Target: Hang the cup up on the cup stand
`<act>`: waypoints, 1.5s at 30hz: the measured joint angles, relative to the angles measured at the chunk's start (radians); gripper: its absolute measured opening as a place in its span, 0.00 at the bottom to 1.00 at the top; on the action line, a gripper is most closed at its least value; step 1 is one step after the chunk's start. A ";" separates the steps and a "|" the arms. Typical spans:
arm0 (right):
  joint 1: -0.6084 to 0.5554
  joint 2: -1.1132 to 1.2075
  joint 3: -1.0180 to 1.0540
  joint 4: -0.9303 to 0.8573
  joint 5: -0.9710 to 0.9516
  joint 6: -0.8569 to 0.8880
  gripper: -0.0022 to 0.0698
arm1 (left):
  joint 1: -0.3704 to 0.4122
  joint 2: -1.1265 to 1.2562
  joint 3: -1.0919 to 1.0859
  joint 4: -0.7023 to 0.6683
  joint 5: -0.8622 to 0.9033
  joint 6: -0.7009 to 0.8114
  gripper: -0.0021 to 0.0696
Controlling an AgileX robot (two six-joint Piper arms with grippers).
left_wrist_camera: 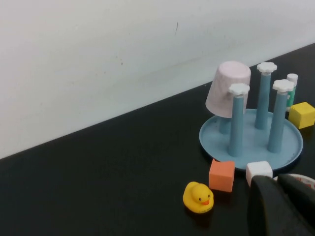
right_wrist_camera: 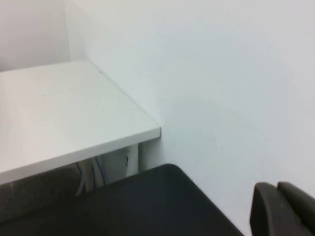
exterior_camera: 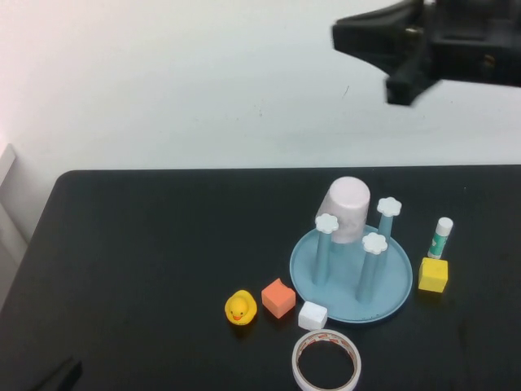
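Note:
The pale pink cup [exterior_camera: 348,210] sits upside down, slightly tilted, over the far-left peg of the light blue cup stand [exterior_camera: 391,293]. The left wrist view shows the same: the cup [left_wrist_camera: 227,88] capping a peg above the stand's base [left_wrist_camera: 290,142]. My right gripper [exterior_camera: 336,37] hovers high above the table's far right, well clear of the stand, fingers shut and empty; its wrist view shows the shut tips [right_wrist_camera: 276,189] against the white wall. My left gripper [left_wrist_camera: 275,181] is shut and empty, well above the table's near left, pointing toward the stand.
In front of the stand lie a yellow duck [exterior_camera: 240,309], an orange block [exterior_camera: 278,297], a white block [exterior_camera: 313,315] and a tape roll [exterior_camera: 326,362]. A yellow cube [exterior_camera: 433,274] and a glue stick [exterior_camera: 440,237] stand at its right.

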 joint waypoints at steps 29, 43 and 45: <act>0.000 -1.113 0.834 0.135 -0.112 -0.226 0.03 | 0.000 0.000 0.000 0.007 0.007 0.000 0.03; 0.000 -1.201 1.019 0.113 -0.123 -0.249 0.03 | 0.000 0.000 0.000 0.007 0.007 0.000 0.03; 0.000 -1.201 1.028 0.113 -0.237 -0.273 0.03 | 0.000 0.000 0.000 0.007 0.007 0.000 0.03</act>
